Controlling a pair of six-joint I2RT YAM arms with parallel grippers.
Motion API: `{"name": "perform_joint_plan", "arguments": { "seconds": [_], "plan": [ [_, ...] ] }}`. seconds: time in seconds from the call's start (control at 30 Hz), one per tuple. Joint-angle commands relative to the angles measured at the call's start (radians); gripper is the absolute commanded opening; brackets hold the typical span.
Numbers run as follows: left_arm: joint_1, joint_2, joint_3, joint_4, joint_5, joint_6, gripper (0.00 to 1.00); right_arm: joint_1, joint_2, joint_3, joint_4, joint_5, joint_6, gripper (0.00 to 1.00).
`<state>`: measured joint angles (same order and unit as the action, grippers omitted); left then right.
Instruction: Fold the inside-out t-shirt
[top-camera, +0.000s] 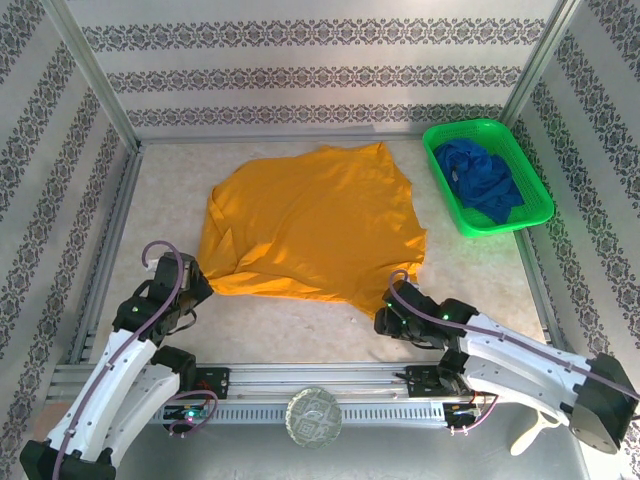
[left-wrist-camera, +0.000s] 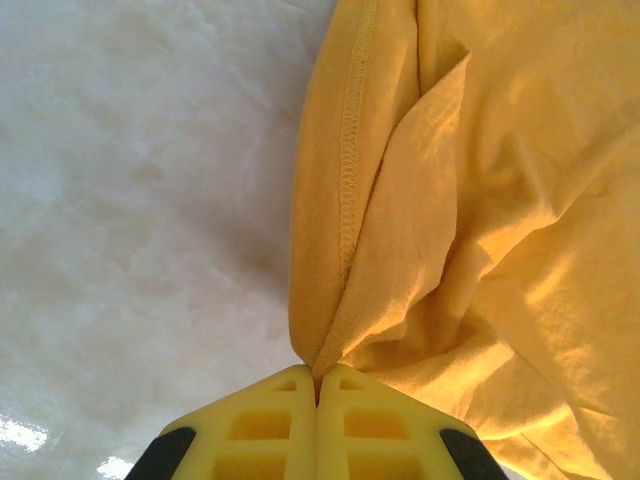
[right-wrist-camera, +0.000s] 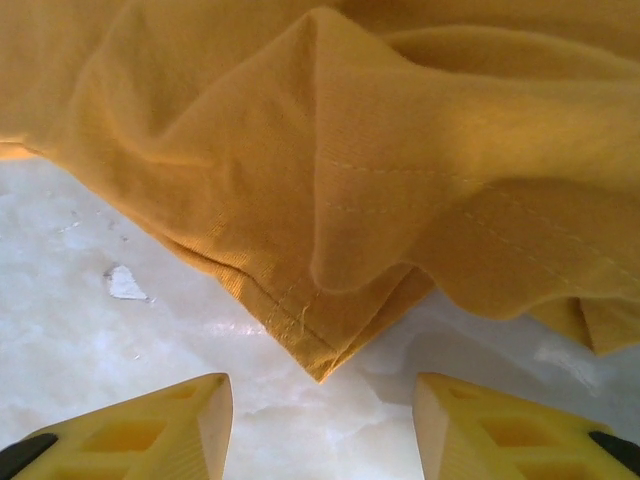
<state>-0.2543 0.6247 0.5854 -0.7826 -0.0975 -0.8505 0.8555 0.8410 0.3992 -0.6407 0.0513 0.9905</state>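
Low toward worktop (top-camera: 165, 205) near-left corner, left tool (left-wrist-camera: 318, 388) pinching rumpled mustard t-shirt (top-camera: 310, 225) hem, right tool (right-wrist-camera: 320, 405) spread just short of a cloth corner.

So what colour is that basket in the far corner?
The basket is bright green, best seen from the top camera.
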Motion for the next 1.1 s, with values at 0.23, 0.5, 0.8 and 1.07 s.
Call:
{"name": "perform_joint_plan", "arguments": {
  "seconds": [0.23, 0.5, 0.8, 1.07],
  "plan": [
    [-0.003, 0.000, 0.034, -0.052, -0.028, 0.044, 0.00, 0.017, 0.110, -0.017, 0.145, 0.046, 0.034, 0.29],
    [0.000, -0.010, 0.022, -0.070, -0.028, 0.051, 0.00, 0.019, -0.042, -0.020, 0.068, 0.046, 0.049, 0.00],
    [0.006, -0.025, 0.054, -0.106, -0.074, 0.069, 0.00, 0.016, -0.174, 0.253, -0.213, 0.139, -0.048, 0.00],
    [0.021, 0.033, 0.088, -0.053, -0.074, 0.074, 0.00, -0.035, -0.029, 0.409, -0.221, 0.169, -0.189, 0.00]
  ]
}}
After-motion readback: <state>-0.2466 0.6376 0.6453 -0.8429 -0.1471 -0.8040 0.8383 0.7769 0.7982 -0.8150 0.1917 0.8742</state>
